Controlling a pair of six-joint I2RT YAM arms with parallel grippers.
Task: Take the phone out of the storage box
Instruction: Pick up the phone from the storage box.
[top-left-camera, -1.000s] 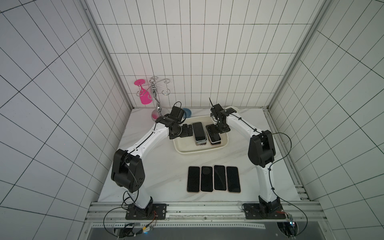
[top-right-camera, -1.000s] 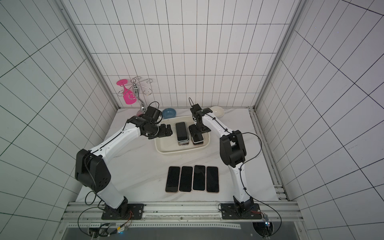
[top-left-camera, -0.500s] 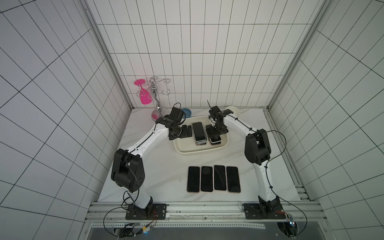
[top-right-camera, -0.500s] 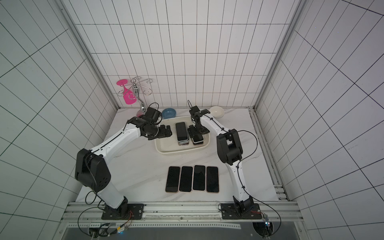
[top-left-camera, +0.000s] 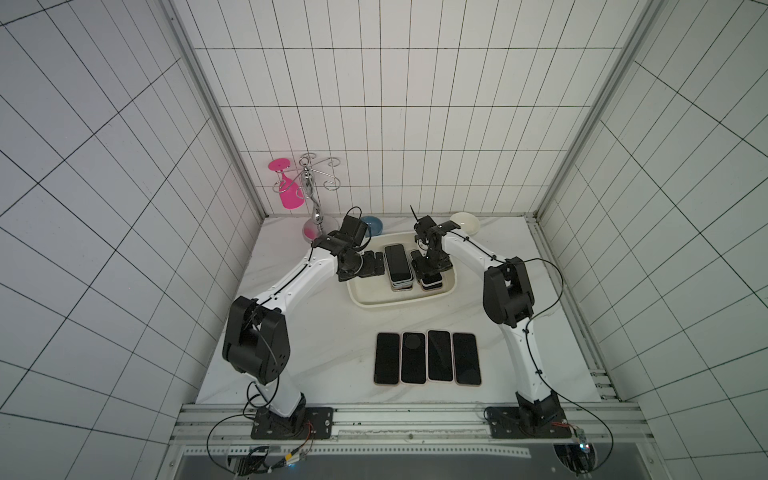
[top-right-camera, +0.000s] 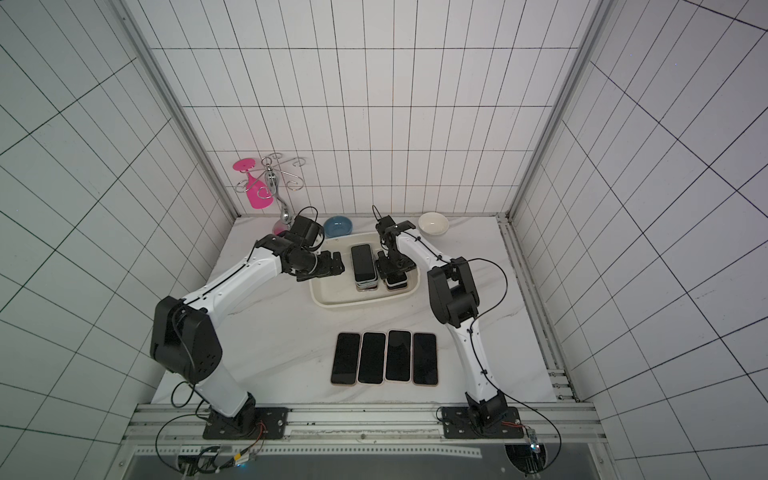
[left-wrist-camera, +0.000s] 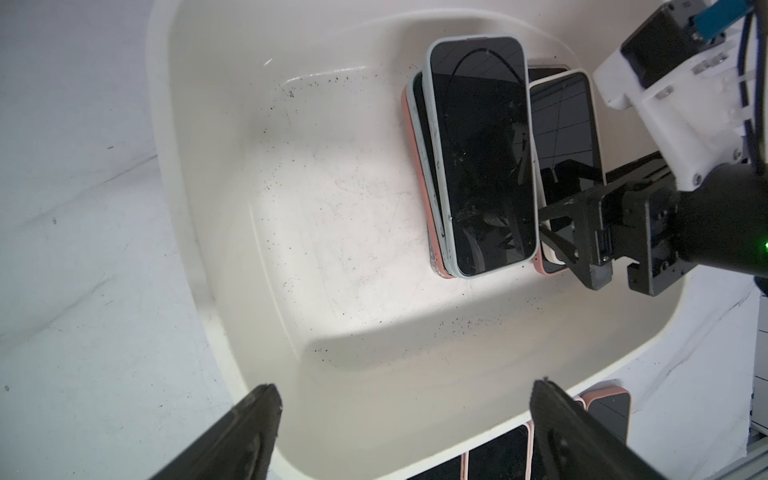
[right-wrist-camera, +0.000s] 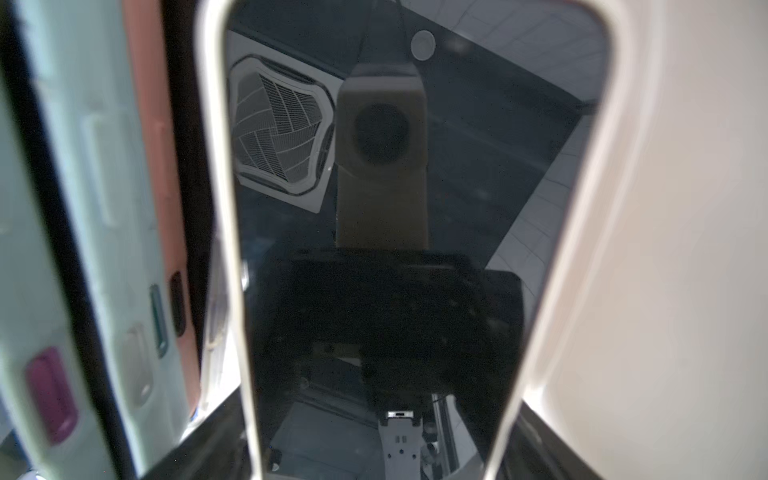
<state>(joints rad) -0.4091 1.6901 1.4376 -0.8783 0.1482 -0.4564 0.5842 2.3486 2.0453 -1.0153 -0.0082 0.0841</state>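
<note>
Phones lie in two short stacks inside the storage box (top-left-camera: 376, 306), a shallow cream tub at the far middle of the marble tabletop (top-left-camera: 328, 353), seen in both top views. The right hand (top-left-camera: 430, 274) is down on the right-side stack. Its dark fingers (right-wrist-camera: 540, 453) stand on either side of the white-cased phone (right-wrist-camera: 395, 199), at that phone's two long edges; whether they press on the case cannot be told. The white-cased phone lies flat and screen up on a pink-cased phone (left-wrist-camera: 542, 268). Its long axis runs from the front of the tabletop toward the back wall, across the box's width. It lies roughly parallel to the light-blue-cased phone (top-left-camera: 398, 262) that tops the stack just beside it. Which end is its top cannot be told. The left hand (left-wrist-camera: 407, 386) hovers over the box's left part, pointing toward the stacks, its fingers spread wide with nothing between them. Four phones (top-left-camera: 428, 358) lie side by side and screens up in a row on the tabletop in front of the box, their long axes also running front to back. A blue bowl (top-left-camera: 372, 225) and a white bowl (top-left-camera: 464, 222) sit behind the box near the back wall.
</note>
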